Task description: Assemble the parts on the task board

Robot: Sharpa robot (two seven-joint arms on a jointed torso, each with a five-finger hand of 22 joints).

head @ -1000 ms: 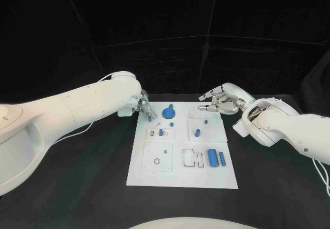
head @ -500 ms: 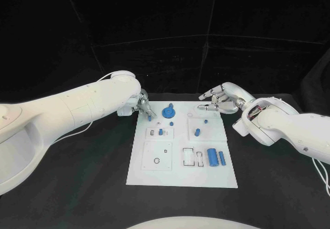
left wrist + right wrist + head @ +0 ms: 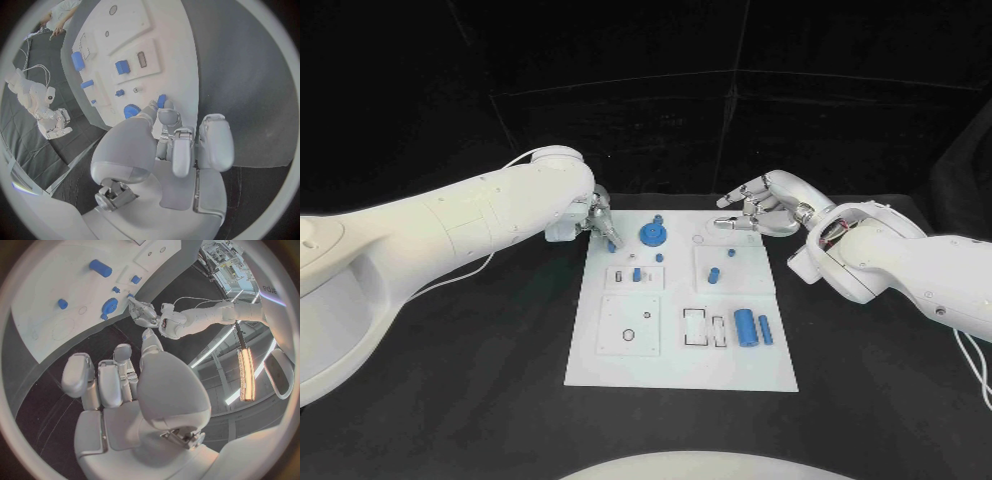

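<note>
The white task board (image 3: 629, 355) lies in the middle of the black table. My left hand (image 3: 599, 221) hovers over the board's far left corner and pinches a small blue peg (image 3: 612, 244) between thumb and fingertip; the left wrist view shows that peg (image 3: 162, 100) sticking out past the fingertips. A round blue part (image 3: 653, 237) stands just right of it. My right hand (image 3: 760, 209) hangs above the board's far right corner, fingers loosely apart, holding nothing. Small blue pegs (image 3: 713, 277) stand mid-board, and a blue cylinder (image 3: 746, 325) lies nearer me.
A slim blue piece (image 3: 766, 331) lies beside the cylinder, next to rectangular slots (image 3: 695, 328). A square plate with holes (image 3: 630, 325) sits on the board's left side. Black table surrounds the board (image 3: 50, 295).
Both hands have hardly moved. The left hand still holds the small blue peg.
</note>
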